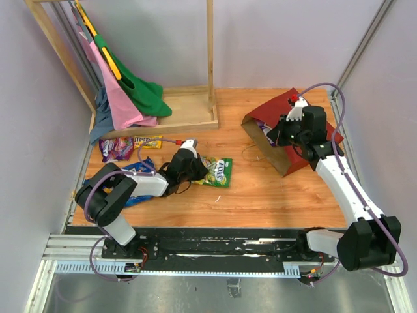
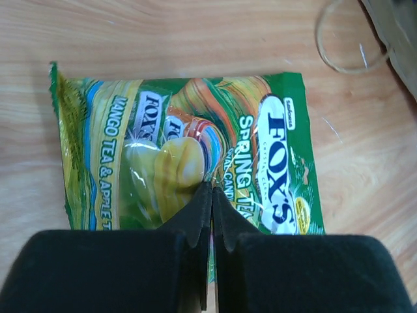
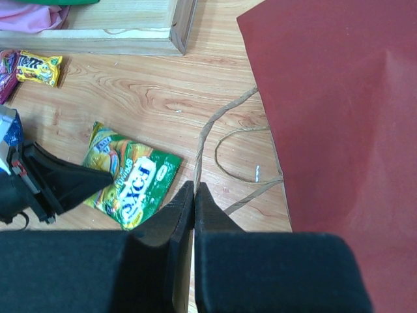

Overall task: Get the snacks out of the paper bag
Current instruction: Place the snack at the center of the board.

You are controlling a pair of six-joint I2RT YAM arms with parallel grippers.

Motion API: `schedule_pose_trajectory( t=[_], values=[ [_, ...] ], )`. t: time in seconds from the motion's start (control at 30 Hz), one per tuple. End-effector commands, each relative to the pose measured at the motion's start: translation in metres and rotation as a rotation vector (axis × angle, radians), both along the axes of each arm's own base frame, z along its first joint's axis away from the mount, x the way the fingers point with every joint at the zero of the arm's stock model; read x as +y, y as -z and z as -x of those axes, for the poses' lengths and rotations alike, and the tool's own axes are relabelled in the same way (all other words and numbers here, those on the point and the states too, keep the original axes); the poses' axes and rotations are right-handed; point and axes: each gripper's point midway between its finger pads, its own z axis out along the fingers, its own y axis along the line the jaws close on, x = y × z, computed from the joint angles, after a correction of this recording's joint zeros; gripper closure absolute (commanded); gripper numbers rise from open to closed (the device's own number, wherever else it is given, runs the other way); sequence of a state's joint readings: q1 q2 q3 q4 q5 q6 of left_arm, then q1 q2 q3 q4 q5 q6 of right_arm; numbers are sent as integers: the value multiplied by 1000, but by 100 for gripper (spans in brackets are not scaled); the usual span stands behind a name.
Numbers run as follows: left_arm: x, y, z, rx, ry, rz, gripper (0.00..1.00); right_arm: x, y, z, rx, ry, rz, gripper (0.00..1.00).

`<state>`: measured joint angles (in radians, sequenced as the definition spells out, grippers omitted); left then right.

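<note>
**Left claw bites the green packet's middle; the bag lies well off to the right**

The green Fox's packet (image 2: 195,130) lies flat near the middle of the table, already outside the paper bag (image 1: 268,109). It sits between the bag and the other snacks gathered towards the far left corner. These are a purple packet (image 1: 116,149), a yellow packet (image 1: 148,141) and a blue chip bag (image 1: 138,167) half under the left arm.

In the left wrist view the packet is directly ahead of the left gripper (image 2: 212,190). Its long axis runs across the line of the fingers, which meet at about the middle of its face. The jaws are pressed narrow, and a sliver of film shows between them, so they appear to pinch the film there. The left arm is plainly the nearer one, and any carry from here would probably go leftwards to the pile.

The right gripper (image 3: 194,189) is at the bag's mouth, near the far right corner, with its jaws closed together. A string handle (image 3: 225,140) runs up to its tips, but whether it is pinched cannot be told. The bag lies on its side with its mouth facing the middle of the table. Something pale and purple shows inside, probably more packets left to take out.
</note>
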<state>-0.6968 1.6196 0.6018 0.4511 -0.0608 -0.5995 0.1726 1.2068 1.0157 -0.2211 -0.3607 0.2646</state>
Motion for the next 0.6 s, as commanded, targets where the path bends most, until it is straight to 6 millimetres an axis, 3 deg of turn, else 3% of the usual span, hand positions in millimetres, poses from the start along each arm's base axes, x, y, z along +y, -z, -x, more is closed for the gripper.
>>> schedule_pose_trajectory(
  t=[0.0, 0.2, 0.37, 0.57],
  values=[
    [39, 27, -5, 61, -100, -52, 96, 17, 1, 5, 1, -60, -18, 98],
    [55, 29, -18, 67, -169, -60, 96, 20, 2, 4, 5, -67, -17, 98],
    [82, 33, -31, 91, -251, -48, 98, 21, 1, 4, 3, -72, -14, 98],
    [105, 18, -60, 62, -357, -39, 99, 25, 1, 4, 5, -82, -15, 98]
  ],
)
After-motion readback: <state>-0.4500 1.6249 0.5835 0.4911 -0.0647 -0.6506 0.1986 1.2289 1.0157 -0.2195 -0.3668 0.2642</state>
